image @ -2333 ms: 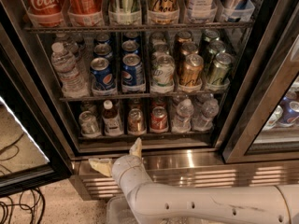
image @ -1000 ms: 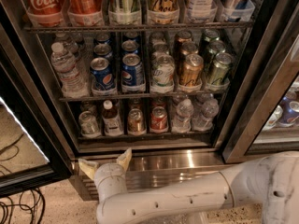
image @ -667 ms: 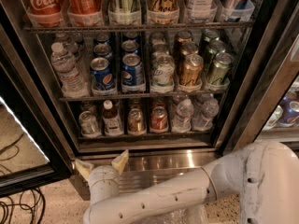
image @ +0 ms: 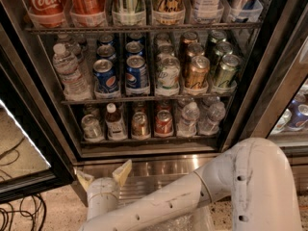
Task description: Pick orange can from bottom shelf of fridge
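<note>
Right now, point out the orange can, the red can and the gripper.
orange can [image: 140, 125], camera view, its body.
red can [image: 164, 123], camera view, its body.
gripper [image: 103, 175], camera view, between fingertips, below bottom shelf [image: 144, 141].

The gripper [image: 104, 176] sits low at the steel base of the fridge [image: 166, 166], fingers apart. Its arm [image: 250, 186] runs off the bottom edge. The top edge cuts off the Coca-Cola bottle [image: 43, 1] and its whole row. On the bottom shelf [image: 144, 141], the orange can [image: 140, 124] hides most of what stands behind it. Its label is too blurry to read. Black cables [image: 14, 218] run off the bottom left corner.
</note>
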`<action>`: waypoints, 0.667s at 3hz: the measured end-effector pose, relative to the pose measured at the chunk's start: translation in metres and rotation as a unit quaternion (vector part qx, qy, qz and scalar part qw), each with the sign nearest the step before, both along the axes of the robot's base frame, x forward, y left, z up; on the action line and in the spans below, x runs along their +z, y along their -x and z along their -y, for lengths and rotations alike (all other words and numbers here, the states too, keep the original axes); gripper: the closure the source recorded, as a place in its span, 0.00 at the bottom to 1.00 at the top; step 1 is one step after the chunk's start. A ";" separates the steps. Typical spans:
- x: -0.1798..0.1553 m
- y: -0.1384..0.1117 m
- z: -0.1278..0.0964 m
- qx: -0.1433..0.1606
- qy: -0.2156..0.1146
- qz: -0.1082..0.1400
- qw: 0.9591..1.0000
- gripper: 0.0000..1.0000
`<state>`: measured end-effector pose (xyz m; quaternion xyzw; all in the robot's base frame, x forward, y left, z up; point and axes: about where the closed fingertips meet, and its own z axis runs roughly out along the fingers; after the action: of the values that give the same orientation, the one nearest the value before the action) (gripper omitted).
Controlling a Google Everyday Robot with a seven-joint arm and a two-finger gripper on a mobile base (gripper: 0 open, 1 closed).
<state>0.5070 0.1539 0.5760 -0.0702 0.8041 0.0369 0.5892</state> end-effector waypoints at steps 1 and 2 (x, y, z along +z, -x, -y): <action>-0.003 0.010 0.000 0.011 0.016 -0.002 1.000 0.00; -0.004 0.016 0.010 0.013 0.027 0.001 1.000 0.00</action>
<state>0.4910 0.1438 0.5717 -0.0963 0.8033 0.0232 0.5873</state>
